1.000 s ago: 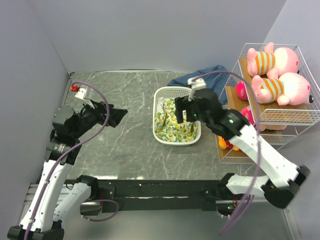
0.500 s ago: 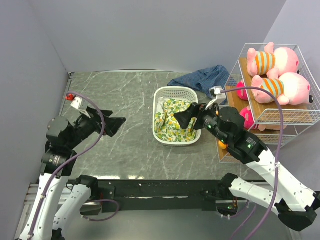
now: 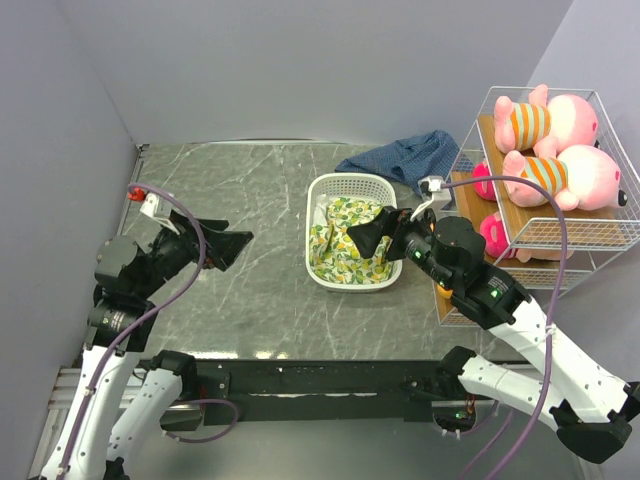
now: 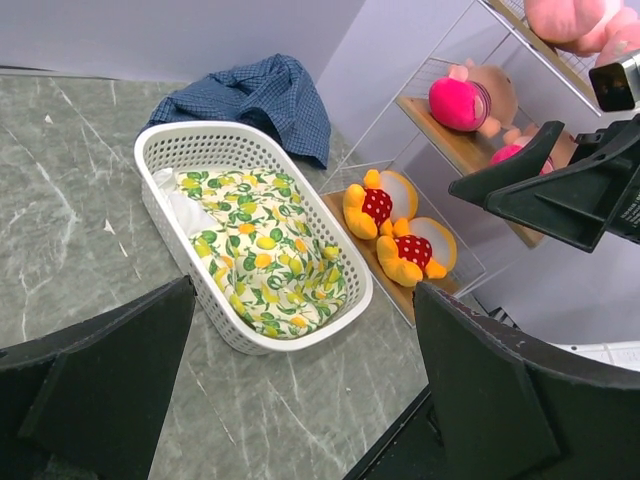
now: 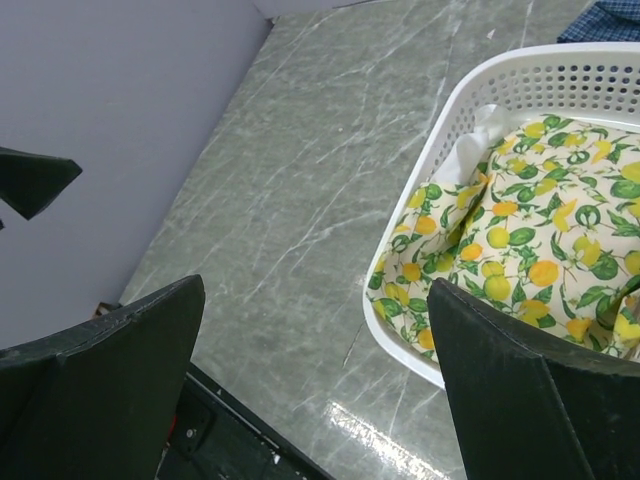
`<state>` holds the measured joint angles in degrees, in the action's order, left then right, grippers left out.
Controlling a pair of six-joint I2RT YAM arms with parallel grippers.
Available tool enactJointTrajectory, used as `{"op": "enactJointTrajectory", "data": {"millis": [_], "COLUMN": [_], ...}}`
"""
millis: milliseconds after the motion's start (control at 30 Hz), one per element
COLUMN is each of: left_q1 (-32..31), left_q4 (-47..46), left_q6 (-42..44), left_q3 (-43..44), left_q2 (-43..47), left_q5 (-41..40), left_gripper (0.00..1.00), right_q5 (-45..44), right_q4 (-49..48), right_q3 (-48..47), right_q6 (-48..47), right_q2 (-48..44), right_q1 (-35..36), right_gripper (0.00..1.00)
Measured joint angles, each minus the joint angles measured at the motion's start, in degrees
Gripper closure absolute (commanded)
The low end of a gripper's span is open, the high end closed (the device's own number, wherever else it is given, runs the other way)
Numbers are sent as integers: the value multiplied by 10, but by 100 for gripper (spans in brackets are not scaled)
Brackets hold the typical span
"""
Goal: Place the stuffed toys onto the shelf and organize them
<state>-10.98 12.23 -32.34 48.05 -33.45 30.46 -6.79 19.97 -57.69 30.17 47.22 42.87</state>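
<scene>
On shelf (image 3: 560,236) at bench (image 3: 250,190) 3 o'clock: pigs (image 3: 556,150) top tier, dolls (image 4: 462,100) middle, bears (image 4: 380,207) bottom. Plush judged light, soft, squashy; pinch round belly. Wide apart, empty: left claw (image 3: 228,243), right claw (image 3: 375,232).

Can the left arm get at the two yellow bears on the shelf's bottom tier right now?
Probably not directly. The left fingers are open at the far left of the table, and the white basket and the right fingers lie between them and the yellow bears on the shelf.
</scene>
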Motion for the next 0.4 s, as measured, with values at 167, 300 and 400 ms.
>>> {"op": "enactJointTrajectory", "data": {"millis": [167,300,400], "left_q1": [0,0,0], "left_q4": [-7,-8,-8], "left_q6": [-4,-4,-4], "left_q3": [-7,-8,-8], "left_q2": [0,0,0], "left_q5": [1,2,2], "left_gripper": [4,4,4], "right_q5": [11,19,20], "right_q4": [-8,-13,-15], "right_q3": [1,1,1], "right_q6": [0,0,0], "right_q2": [0,0,1], "right_q1": [0,0,0], "right_gripper": [0,0,0]}}
